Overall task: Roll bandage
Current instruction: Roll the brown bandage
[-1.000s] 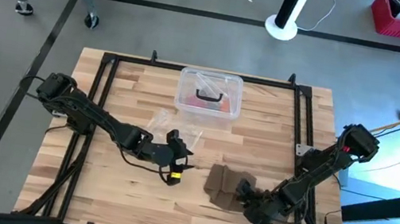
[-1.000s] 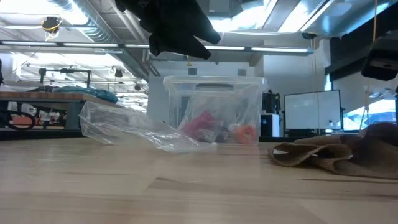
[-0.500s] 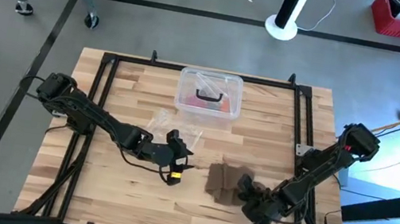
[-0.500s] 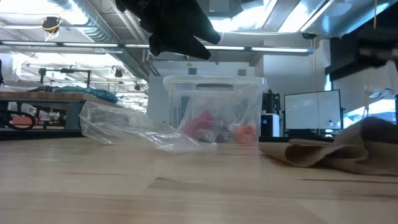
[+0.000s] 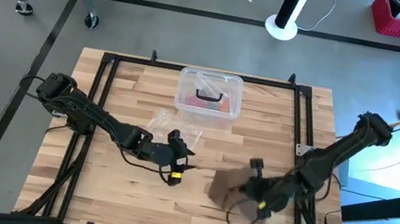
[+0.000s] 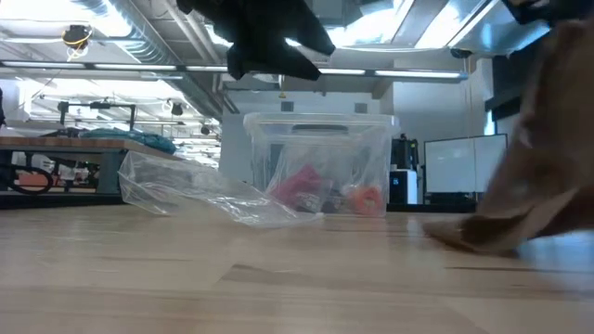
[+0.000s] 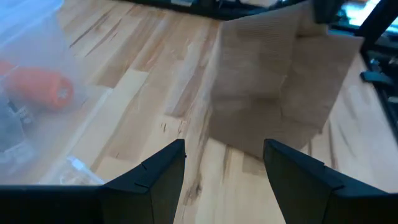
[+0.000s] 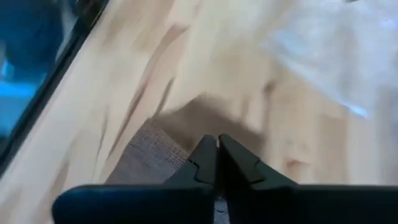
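High view: right gripper (image 5: 252, 186), fingers pinched together on the bandage (image 5: 227, 187), lifts it right of the table's (image 5: 114, 195) middle; the thin pinch could slip, dropping the strip unrolled.

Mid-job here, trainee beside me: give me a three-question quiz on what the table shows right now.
1. True or false: the right claw is shut on the bandage and holds one end off the table.
2. The left claw is: A) open, gripping nothing; B) shut on the plastic bag; C) inside the clear box.
3. Fill in: the clear box has a ____ handle.

Key: 1 true. 2 A. 3 black.
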